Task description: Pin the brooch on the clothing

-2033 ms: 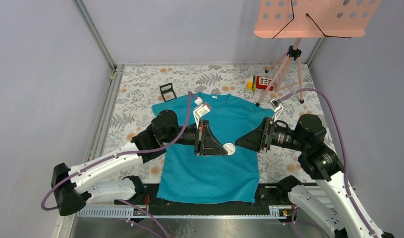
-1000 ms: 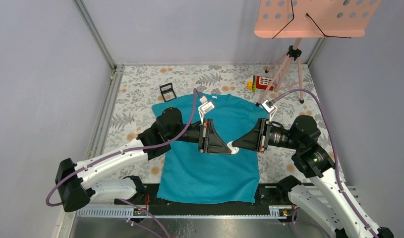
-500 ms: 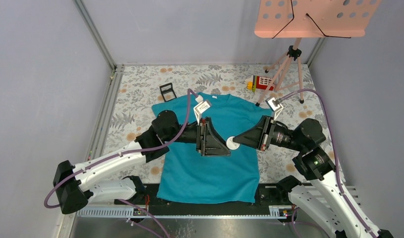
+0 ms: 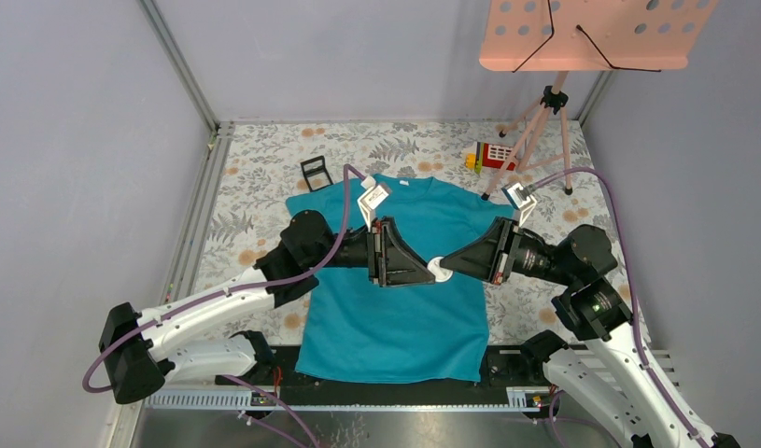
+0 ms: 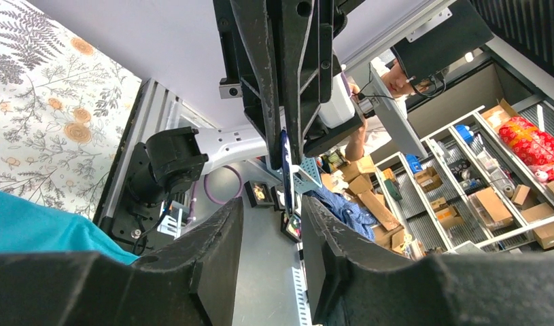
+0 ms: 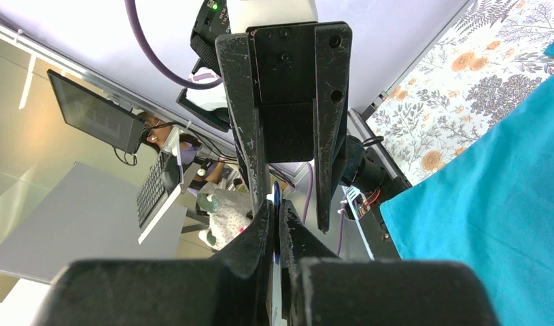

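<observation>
In the top view we saw the teal T-shirt (image 4: 395, 322) lying flat on the floral-patterned table (image 4: 264, 177), collar toward 12 o'clock and hem toward 6 o'clock. The two arms met above its chest, the left arm reaching in from 9 o'clock and the right from 3 o'clock. The right gripper (image 6: 277, 210) had its fingers pressed together on the brooch (image 4: 439, 269). From above the brooch looked like a small pale disc at the fingertips. From the left wrist we saw it edge-on, as a thin dark-blue sliver held upright between the right arm's fingers. The brooch hung over the shirt a little toward 3 o'clock of the shirt's middle, well clear of the cloth. The left gripper (image 5: 272, 204) faced it tip to tip with its jaws spread and a clear gap between them, gripping nothing. A small black frame (image 4: 316, 172) stood at 11 o'clock of the shirt, just beside the sleeve. A red and yellow toy (image 4: 489, 154) sat at 1 o'clock, near the legs of a peach music stand (image 4: 596, 33).
</observation>
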Tool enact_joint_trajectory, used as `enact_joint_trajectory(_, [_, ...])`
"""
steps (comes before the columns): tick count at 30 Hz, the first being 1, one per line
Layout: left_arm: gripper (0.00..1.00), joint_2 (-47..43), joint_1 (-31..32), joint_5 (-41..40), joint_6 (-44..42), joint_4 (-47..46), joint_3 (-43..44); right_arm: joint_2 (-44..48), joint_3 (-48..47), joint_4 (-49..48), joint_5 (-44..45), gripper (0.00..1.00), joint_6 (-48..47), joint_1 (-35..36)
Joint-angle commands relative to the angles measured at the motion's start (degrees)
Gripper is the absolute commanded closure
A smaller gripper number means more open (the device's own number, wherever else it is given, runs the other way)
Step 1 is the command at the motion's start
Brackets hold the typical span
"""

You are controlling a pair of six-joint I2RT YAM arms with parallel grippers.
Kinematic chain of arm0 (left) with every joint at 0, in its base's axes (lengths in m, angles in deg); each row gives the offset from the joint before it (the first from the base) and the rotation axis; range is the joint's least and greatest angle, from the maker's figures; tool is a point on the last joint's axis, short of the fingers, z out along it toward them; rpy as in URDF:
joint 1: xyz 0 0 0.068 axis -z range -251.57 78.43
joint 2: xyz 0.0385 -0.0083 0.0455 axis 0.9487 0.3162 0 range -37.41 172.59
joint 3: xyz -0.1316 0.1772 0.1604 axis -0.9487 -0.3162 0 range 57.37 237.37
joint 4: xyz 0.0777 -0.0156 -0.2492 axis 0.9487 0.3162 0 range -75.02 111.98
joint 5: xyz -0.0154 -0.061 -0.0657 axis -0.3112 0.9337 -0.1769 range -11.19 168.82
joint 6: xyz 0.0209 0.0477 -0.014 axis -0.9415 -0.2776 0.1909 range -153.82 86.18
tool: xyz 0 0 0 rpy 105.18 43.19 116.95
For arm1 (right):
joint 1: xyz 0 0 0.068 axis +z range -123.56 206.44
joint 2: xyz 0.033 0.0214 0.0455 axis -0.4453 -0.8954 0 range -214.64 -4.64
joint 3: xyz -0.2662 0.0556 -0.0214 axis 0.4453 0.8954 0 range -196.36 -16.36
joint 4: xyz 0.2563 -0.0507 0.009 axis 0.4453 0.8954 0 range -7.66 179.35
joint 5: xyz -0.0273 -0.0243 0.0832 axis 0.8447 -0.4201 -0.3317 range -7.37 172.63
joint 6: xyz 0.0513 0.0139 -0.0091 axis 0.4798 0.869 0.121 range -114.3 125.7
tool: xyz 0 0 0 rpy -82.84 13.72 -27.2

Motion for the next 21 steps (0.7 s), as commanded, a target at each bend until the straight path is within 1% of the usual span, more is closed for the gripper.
enact_joint_trajectory(1, [0.62, -0.34, -0.09, -1.20, 1.93, -6.86, -1.03, 0.38, -0.20, -2.58, -1.99, 1.00, 0.49, 0.40])
enact_joint_trajectory(4, [0.64, -0.32, -0.09, -1.39, 2.14, -6.78, -1.16, 0.48, -0.12, -2.44, -2.12, 1.00, 0.40, 0.41])
enact_joint_trajectory(7, [0.72, 0.13, -0.08, -1.73, 2.19, -5.97, -0.99, 0.35, -0.06, -3.20, -2.54, 1.00, 0.74, 0.40])
enact_joint_trajectory(9, [0.74, 0.52, -0.04, -1.64, 2.29, -5.95, -1.03, 0.40, 0.01, -3.25, -2.52, 1.00, 0.75, 0.36])
enact_joint_trajectory(11, [0.73, 0.61, -0.09, -1.51, 2.39, -6.14, -1.03, 0.25, 0.09, -3.21, -2.79, 1.00, 0.75, 0.39])
enact_joint_trajectory(12, [0.70, 0.69, -0.09, -1.42, 2.47, -6.33, -1.03, 0.19, 0.10, -3.13, -2.94, 1.00, 0.68, 0.37])
enact_joint_trajectory(14, [0.68, 0.84, -0.07, -1.20, 2.48, -6.48, -0.87, 0.09, 0.39, -3.15, -3.08, 1.00, 0.71, 0.40])
enact_joint_trajectory(21, [0.69, 0.95, -0.09, -1.41, 2.56, -6.61, -1.02, -0.05, 0.58, -4.00, -3.31, 1.00, 1.11, 0.40])
